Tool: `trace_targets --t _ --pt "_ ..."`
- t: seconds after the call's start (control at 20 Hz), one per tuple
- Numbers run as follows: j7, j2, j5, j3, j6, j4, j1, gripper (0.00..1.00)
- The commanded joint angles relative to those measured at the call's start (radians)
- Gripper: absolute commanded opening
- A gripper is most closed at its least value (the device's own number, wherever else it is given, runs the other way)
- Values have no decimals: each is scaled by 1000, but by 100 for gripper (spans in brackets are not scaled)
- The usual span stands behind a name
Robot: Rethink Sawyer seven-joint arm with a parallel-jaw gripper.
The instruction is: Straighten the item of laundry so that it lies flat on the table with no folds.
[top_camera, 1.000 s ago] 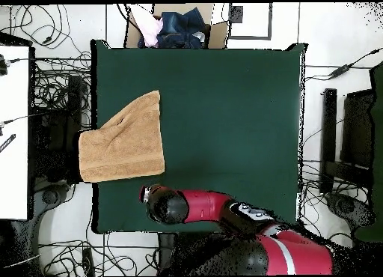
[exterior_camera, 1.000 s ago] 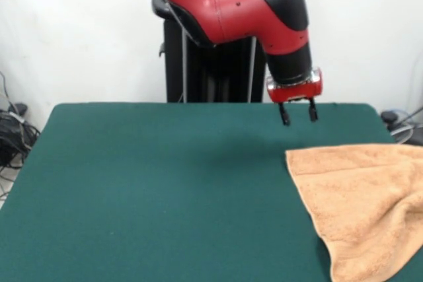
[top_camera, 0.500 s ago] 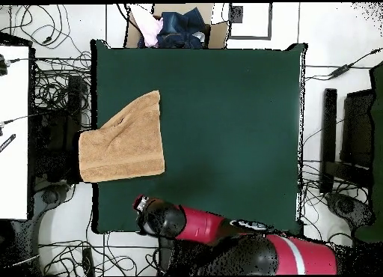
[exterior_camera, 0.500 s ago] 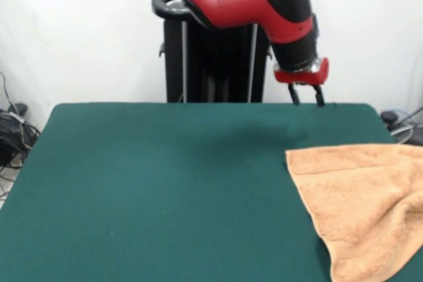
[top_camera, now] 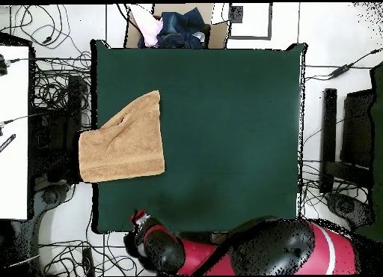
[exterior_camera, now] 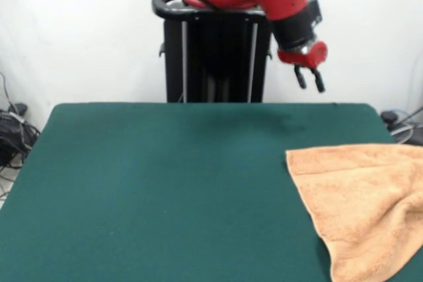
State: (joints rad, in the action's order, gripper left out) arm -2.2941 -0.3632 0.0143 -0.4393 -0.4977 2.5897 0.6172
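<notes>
The tan towel (exterior_camera: 360,206) lies on the green table (exterior_camera: 165,183) at its right side in the front view, with a fold ridge toward its right edge. In the overhead view the towel (top_camera: 126,141) sits at the table's left side (top_camera: 217,124) and hangs over the left edge. My gripper (exterior_camera: 309,80) hangs high above the table's far right edge, well apart from the towel, open and empty. In the overhead view the gripper (top_camera: 138,218) is at the table's bottom left corner.
The black pedestal (exterior_camera: 211,51) stands behind the table. A cardboard box with clothes (top_camera: 173,27) sits beyond the table's top edge in the overhead view. Cables (exterior_camera: 13,130) lie on the floor at the left.
My arm has drawn back and lifted: the gripper rose from just above the table's far edge to well above it. The towel has not moved.
</notes>
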Motion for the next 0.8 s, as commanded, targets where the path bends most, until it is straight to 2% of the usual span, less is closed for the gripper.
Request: trace_targets --t 0.05,0.1,0.2,0.3,0.5,0.7,0.8 --pt "-436 -156 -112 -66 -106 154 -56 100" --pt "-416 -197 -122 -33 -80 151 -52 100" --pt "-220 -373 -152 152 48 102 -75 100" --pt "-161 -423 -206 236 131 59 -94 100" --pt "-231 -413 -209 228 173 8 -29 100" --pt "-256 -417 -213 239 205 -34 -12 100" --pt "-300 -423 -218 204 219 -36 6 100"
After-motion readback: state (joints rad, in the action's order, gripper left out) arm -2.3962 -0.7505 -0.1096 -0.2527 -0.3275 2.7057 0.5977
